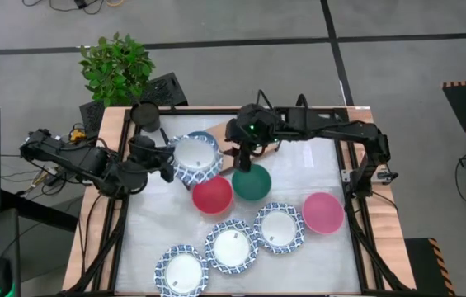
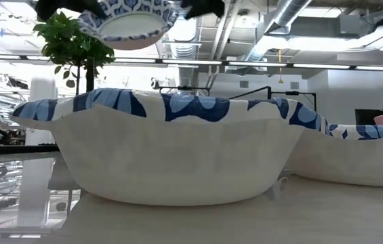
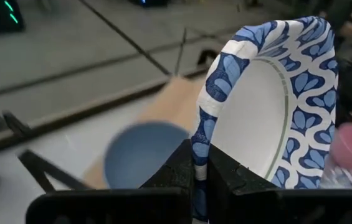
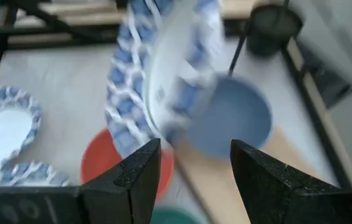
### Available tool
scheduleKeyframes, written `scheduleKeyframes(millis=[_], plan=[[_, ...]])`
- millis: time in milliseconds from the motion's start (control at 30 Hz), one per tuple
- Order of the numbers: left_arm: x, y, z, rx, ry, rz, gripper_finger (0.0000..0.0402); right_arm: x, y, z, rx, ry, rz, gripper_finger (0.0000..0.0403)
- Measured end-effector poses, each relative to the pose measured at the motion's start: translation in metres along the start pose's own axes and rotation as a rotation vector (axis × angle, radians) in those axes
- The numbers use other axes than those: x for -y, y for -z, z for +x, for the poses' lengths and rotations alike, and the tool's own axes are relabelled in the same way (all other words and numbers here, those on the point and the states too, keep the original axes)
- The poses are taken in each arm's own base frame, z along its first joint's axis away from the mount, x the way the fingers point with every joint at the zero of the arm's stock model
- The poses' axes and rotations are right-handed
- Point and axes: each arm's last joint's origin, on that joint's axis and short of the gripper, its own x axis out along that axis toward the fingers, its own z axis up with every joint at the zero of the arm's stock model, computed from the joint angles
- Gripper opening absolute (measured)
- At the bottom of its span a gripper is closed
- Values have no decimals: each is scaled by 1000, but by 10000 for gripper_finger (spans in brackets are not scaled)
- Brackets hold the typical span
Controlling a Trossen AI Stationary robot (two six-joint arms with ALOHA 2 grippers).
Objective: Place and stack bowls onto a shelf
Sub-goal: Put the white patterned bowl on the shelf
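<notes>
Blue-and-white bowl: the patterned bowl point(image 1: 195, 158) is pinched by its rim in the left gripper point(image 3: 200, 171), jaws clamped narrow on the edge; it hangs left of centre in the overhead picture, above the blue bowl point(image 3: 143, 151).
Blue bowl: it sits on the wooden shelf point(image 3: 174, 99), upper middle of the overhead picture.
Right gripper: the right gripper point(image 4: 194, 165) hangs over the green bowl point(image 1: 251, 182) near the centre, jaws wide and holding nothing.
Slip risk: the hold is on the thin rim only, so to my eye the patterned bowl could swing or slide out if the arm moves sharply.
Stacking risk: let go off-centre, it may land tilted on the blue bowl's rim and tip off the shelf's edge.
Clash risk: both arms are near each other over the shelf; a careless move could knock them together or nudge the red bowl point(image 1: 212, 195) just beside.
Other bowls: three patterned ones point(image 1: 233, 247) lie in a row at lower centre, a pink bowl point(image 1: 323, 212) at right.
Worktop: the white worktop point(image 1: 331, 173) is framed in wood and black bars.
Room: grey floor, a potted plant point(image 1: 117, 66) at upper left, pipes and ducts overhead in the level view.
</notes>
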Motion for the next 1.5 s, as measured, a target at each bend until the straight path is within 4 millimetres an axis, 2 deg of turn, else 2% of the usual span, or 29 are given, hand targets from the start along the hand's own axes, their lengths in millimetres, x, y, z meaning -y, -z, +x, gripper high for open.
scheduleKeyframes(millis=[233,467,633,733,1033,1200,1333,1500], plan=[[8,-12,-1,140,-21,40,2,-21,-15,-3,159,29,-75,221],[14,-21,-2,193,2,65,2,-19,-18,-3,187,38,-65,221],[15,-21,-2,182,30,56,2,-14,-17,-3,174,189,-26,211],[15,-21,-2,179,32,56,2,-12,-15,-3,163,261,-21,187],[15,-20,-2,176,34,58,2,-9,-14,-3,149,271,-21,73],[16,-20,-2,160,58,74,5,-7,-14,-2,141,279,-28,31],[17,-20,-2,151,75,104,38,-4,-14,-2,137,286,-39,23],[17,-19,-2,142,92,158,120,-1,-13,-2,127,290,-39,40]])
